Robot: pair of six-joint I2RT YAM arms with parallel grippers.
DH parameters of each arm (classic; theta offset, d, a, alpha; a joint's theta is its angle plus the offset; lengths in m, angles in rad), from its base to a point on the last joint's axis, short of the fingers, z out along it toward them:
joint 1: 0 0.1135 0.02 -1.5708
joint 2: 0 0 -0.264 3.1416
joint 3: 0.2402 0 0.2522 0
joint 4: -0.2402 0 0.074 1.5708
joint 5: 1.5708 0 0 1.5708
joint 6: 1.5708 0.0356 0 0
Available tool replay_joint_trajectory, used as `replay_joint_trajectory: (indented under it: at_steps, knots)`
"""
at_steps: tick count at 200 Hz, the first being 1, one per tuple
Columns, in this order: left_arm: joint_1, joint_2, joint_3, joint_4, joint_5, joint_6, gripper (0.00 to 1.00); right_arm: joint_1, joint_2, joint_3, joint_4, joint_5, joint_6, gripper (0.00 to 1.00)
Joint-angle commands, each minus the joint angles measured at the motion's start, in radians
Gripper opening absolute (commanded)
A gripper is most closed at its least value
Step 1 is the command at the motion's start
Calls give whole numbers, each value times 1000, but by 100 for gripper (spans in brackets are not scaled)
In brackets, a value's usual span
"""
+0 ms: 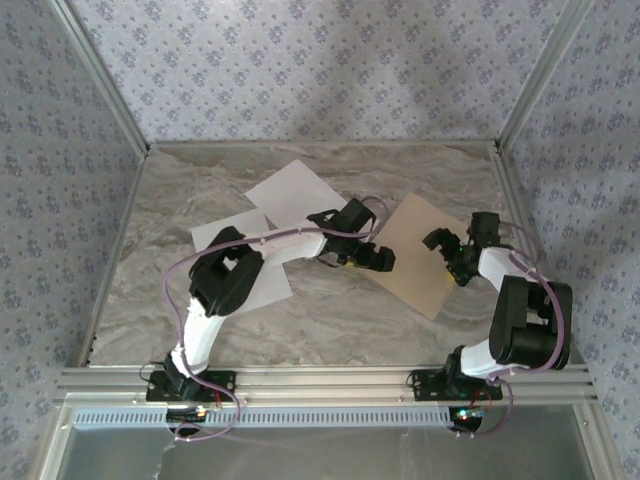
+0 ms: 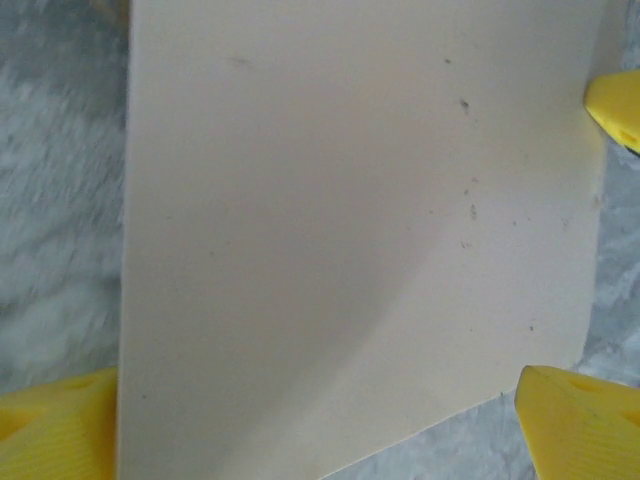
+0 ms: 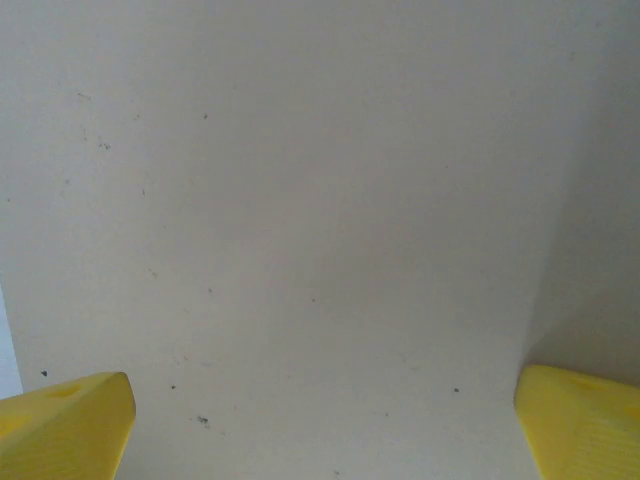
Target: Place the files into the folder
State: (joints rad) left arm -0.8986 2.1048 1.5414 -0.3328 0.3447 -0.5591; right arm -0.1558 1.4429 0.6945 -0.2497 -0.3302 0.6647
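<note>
Flat tan cardboard folder (image 1: 412,240) right of marbled table (image 1: 420,170) centre, seemingly closed. Two thin white paper sheets (image 1: 292,192) left of it: light, floppy. Left gripper (image 1: 378,258), right gripper (image 1: 449,257) spread over folder's edges. Cover probably stiffish, slick: lift by free edge.

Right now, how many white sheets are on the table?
2. The far sheet lies left of centre; the near sheet sits partly under the left arm. More could hide beneath the folder.
</note>
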Motion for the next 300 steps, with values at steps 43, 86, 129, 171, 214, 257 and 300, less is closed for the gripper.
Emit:
replay_joint_trajectory:
  at_steps: [43, 86, 129, 171, 214, 257, 300]
  knots:
    - [-30, -249, -325, 181, -21, -133, 94, 186, 28, 17, -52, -61, -19, 100]
    - [-51, -342, -431, 151, -92, -166, 94, 232, 24, 66, -149, -20, -79, 100]
    - [-49, -388, -413, 64, -203, -147, 97, 251, -17, 128, -300, 81, -154, 100]
    - [-33, -357, -367, 28, -228, -128, 98, 250, -70, 133, -396, 116, -184, 100]
    - [-8, -321, -332, 36, -209, -122, 98, 229, -69, 84, -360, 72, -186, 97]
    - [-1, -296, -313, 43, -196, -129, 97, 221, -39, 67, -325, 54, -190, 94]
    - [7, -282, -311, 57, -185, -138, 96, 218, -8, 62, -320, 49, -199, 92]
